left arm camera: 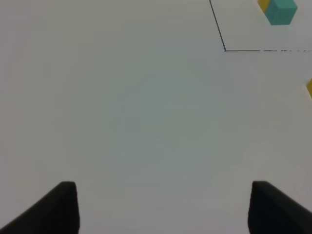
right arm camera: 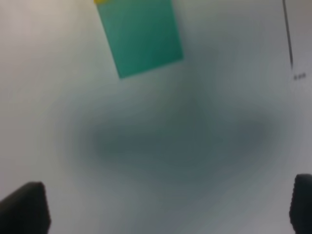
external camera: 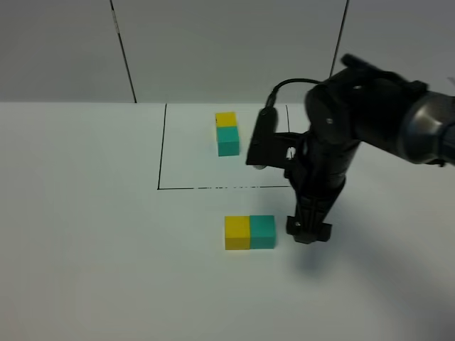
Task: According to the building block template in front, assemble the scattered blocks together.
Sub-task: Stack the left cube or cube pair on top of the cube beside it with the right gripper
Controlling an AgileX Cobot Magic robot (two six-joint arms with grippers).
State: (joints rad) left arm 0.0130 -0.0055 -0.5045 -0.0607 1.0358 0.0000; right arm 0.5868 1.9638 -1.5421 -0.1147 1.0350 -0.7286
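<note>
The template, a yellow cube point(external camera: 226, 118) joined to a teal cube point(external camera: 228, 141), sits inside a thin black outline point(external camera: 162, 149) at the back. The loose yellow cube point(external camera: 237, 233) and loose teal cube point(external camera: 262, 231) lie side by side, touching, in front of the outline. My right gripper point(external camera: 309, 229) is well above the table just right of the loose teal cube point(right arm camera: 144, 36), open and empty. My left gripper point(left arm camera: 165, 207) is open and empty over bare table; it is out of the exterior view. The template's teal cube point(left arm camera: 282, 11) shows far off in the left wrist view.
The white table point(external camera: 85, 234) has a grey panelled wall point(external camera: 227, 42) behind it. The right arm point(external camera: 341, 135) and its cable reach over the outline's right side. The outline's corner point(left arm camera: 225, 50) shows in the left wrist view.
</note>
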